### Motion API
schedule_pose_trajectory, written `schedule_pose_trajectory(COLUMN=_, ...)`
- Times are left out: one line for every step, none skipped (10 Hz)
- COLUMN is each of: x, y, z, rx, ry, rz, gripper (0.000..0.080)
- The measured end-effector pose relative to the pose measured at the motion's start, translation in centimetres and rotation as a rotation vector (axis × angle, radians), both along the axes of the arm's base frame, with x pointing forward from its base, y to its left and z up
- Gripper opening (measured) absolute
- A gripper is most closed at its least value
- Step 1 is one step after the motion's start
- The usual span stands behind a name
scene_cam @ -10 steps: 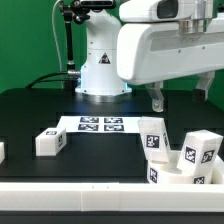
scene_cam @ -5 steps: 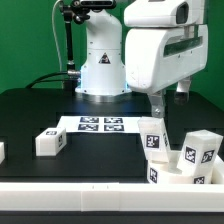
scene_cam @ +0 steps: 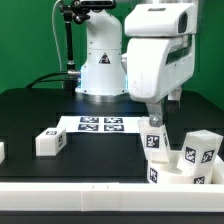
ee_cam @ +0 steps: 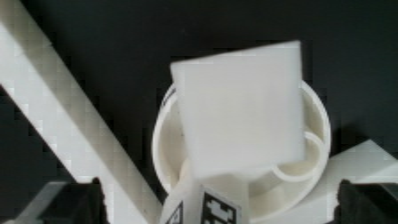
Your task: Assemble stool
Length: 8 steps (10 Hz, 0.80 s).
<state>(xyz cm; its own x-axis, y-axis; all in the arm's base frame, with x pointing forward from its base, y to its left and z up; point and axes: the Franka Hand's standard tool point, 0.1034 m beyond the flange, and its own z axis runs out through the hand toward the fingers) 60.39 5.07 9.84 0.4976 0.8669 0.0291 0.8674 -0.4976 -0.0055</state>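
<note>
The round white seat (scene_cam: pixel 186 176) lies at the exterior view's lower right. One tagged leg (scene_cam: pixel 153 138) stands upright at its left side and another (scene_cam: pixel 199 152) leans on its right. A third leg (scene_cam: pixel 50 142) lies on the table to the left, and a fourth (scene_cam: pixel 2 150) shows at the left edge. My gripper (scene_cam: pixel 156 118) hangs open just above the upright leg. In the wrist view the gripper (ee_cam: pixel 217 210) has its jaws wide apart, with the seat's ring (ee_cam: pixel 166 140), a leg's plain face (ee_cam: pixel 240 110) and a tagged leg (ee_cam: pixel 222 205) below it.
The marker board (scene_cam: pixel 100 124) lies flat on the black table in front of the robot base (scene_cam: pixel 100 75). A long white rail (scene_cam: pixel 90 197) runs along the front edge and crosses the wrist view (ee_cam: pixel 54 100) beside the seat.
The arm has moved toward the exterior view's left and come down, so the gripper now hangs over the upright leg on the seat. The parts have not moved.
</note>
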Motion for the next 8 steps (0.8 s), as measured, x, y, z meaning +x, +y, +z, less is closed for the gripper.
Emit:
schedule_pose_trajectory(x=0.11, y=-0.28, z=-0.37, rx=-0.001, ry=-0.006, rz=-0.004, gripper=0.0648)
schedule_pose_trajectory(x=0.09, y=-0.59, z=-0.82, rx=-0.002, ry=-0.006, rz=-0.009, gripper=0.0648)
schedule_pose_trajectory(x=0.0, y=-0.85, z=-1.13, rx=-0.003, ry=-0.001, rz=-0.013, gripper=0.0648)
schedule_pose_trajectory(x=0.02, y=-0.87, z=-1.12, rx=-0.003, ry=-0.001, rz=-0.016, gripper=0.0648)
schedule_pose_trajectory(x=0.03, y=-0.84, z=-1.11, rx=-0.003, ry=-0.001, rz=-0.017, gripper=0.0648)
schedule_pose_trajectory(x=0.02, y=-0.74, z=-1.11, rx=-0.002, ry=-0.001, rz=-0.024, gripper=0.0648)
schedule_pose_trajectory(x=0.0, y=-0.54, z=-1.13, rx=-0.001, ry=0.0, rz=-0.028, gripper=0.0526)
schedule_pose_trajectory(x=-0.07, y=-0.3, z=-1.24, rx=0.0, ry=0.002, rz=-0.029, gripper=0.0391)
